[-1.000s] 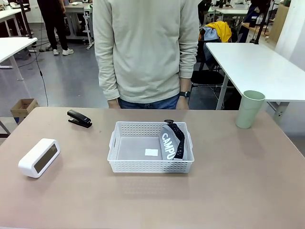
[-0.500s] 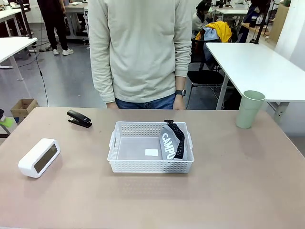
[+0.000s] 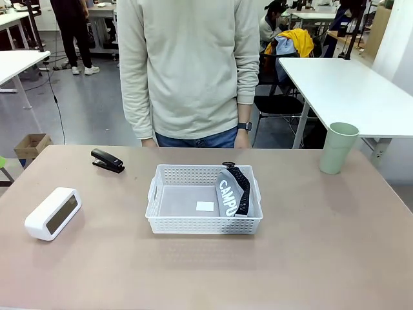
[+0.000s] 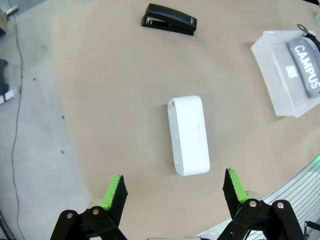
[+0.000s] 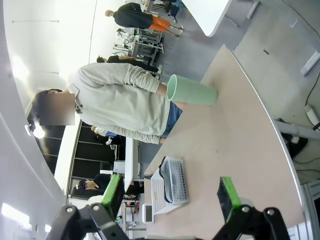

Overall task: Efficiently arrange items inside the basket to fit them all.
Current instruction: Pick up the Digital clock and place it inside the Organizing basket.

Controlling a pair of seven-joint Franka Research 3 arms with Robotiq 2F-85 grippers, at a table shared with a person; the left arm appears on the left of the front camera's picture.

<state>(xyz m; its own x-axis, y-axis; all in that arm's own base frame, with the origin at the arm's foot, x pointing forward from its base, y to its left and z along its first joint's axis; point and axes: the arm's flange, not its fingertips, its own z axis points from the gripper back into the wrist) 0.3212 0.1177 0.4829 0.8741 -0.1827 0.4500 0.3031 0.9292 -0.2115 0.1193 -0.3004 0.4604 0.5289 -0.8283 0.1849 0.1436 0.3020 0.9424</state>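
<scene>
White basket [image 3: 155,194] with grey CAMPUS pouch [image 3: 232,190] leaning at its right end — left gripper [image 4: 174,184], right gripper [image 5: 170,191] both spread wide.

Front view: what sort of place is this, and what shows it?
Probably a lab or workshop: several white work tables, a cable trailing over the grey floor, and people at benches farther back.

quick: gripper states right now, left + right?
Left gripper: open, holding nothing, above the white device on the table.
Right gripper: open, holding nothing; the pale green cup stands farther off.
</scene>
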